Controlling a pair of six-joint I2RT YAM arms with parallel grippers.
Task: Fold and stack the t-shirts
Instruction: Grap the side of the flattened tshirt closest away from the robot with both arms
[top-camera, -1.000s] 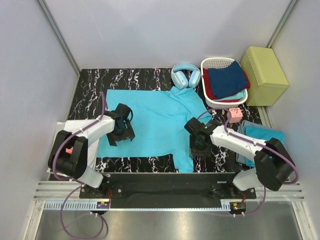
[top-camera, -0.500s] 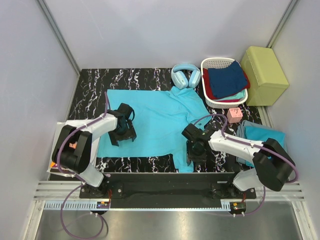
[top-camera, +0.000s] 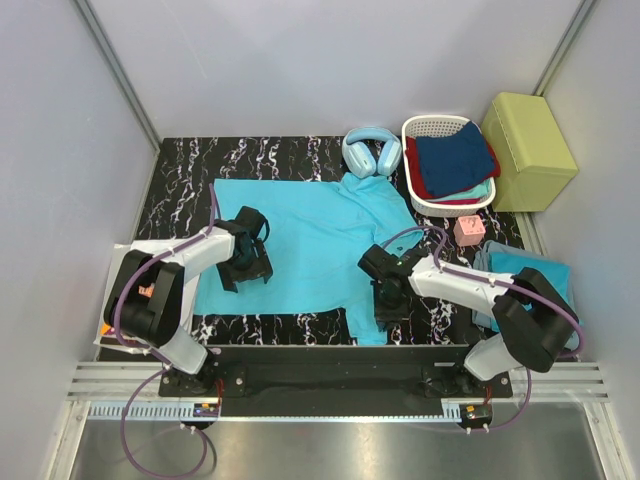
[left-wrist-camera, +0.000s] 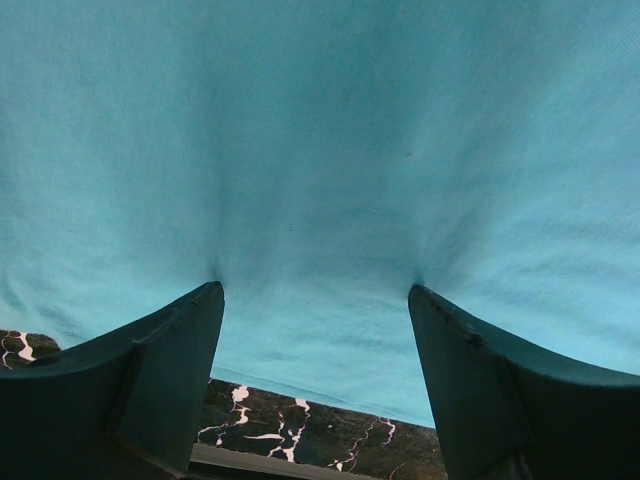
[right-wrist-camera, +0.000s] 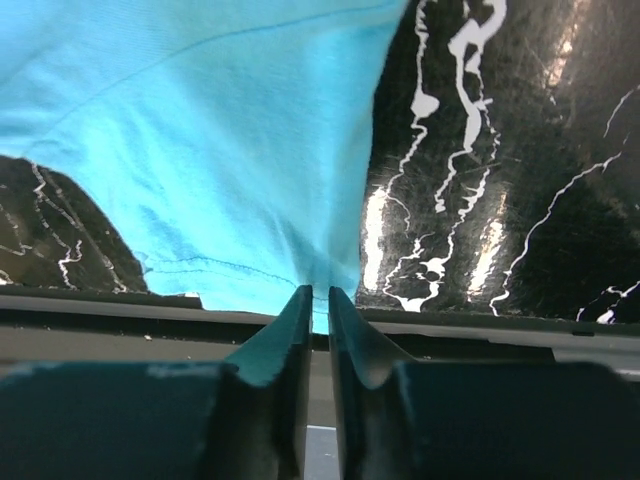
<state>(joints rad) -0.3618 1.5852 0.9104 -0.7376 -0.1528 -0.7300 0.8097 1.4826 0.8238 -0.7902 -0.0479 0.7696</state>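
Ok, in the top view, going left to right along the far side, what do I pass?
Pale blue headphones → white basket → yellow-green box. The spread shirt overlaps the headphones, so it is left out.

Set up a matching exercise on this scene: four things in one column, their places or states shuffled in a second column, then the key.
Things
1. left gripper
2. right gripper
3. headphones
4. basket

Places or states
A. holds dark blue and red clothes
B. shut on the near edge of the t-shirt
C. open, fingertips down on the t-shirt
D. just left of the basket in the top view

Pairs: 1-C, 2-B, 3-D, 4-A
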